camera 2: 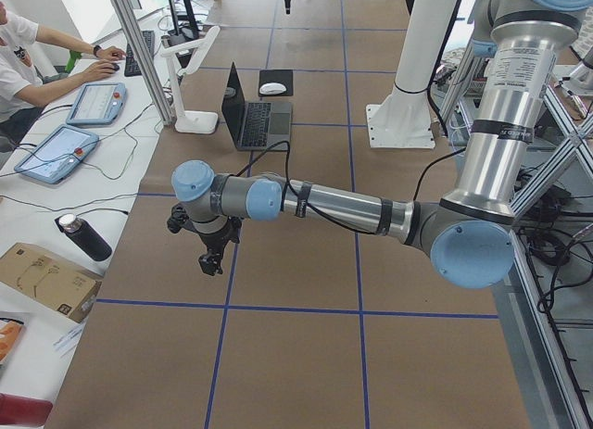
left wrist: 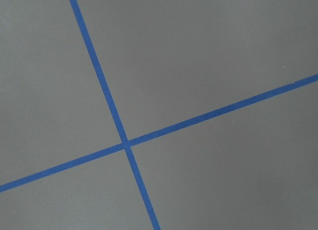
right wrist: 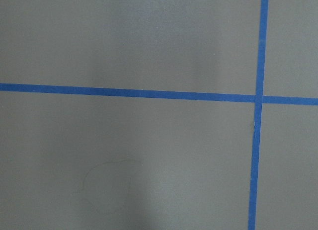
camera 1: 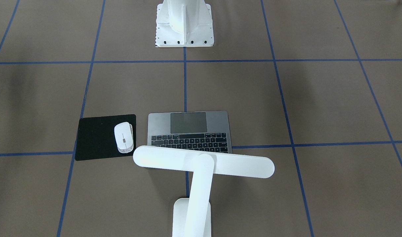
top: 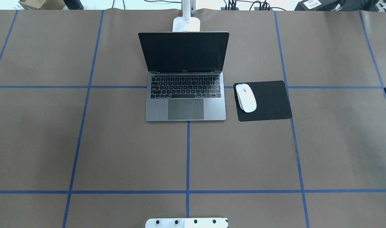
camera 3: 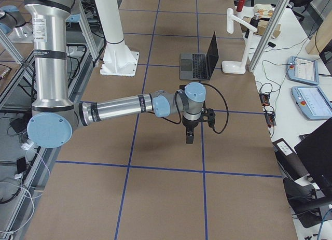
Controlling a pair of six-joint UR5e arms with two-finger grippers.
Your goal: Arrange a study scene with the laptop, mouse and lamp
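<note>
Overhead exterior shows the laptop (top: 185,104) open in the middle of the table's (top: 85,142) far half, screen upright and facing the robot; the mouse (top: 246,97) lies on a black mat (top: 272,101) just beside the laptop on the robot's right, near the mat's laptop-side edge; the lamp (camera 1: 204,163) stands just behind the lid, its bar head reaching across above the screen and the back of the keyboard.

All three look placed, so I judge the step in hand to be the close-out: arms clear, scene left alone; doing it well means no path over the lamp head, which stands tallest and would tip easily, and no brushing of the upright screen.

The left gripper (camera 2: 211,262) hangs over bare table well apart from the laptop, pointing down; the right gripper (camera 3: 190,136) does the same at the opposite end; whether either has its jaws apart or together I cannot tell; both wrist cameras see only brown surface and blue tape, nothing held.
</note>
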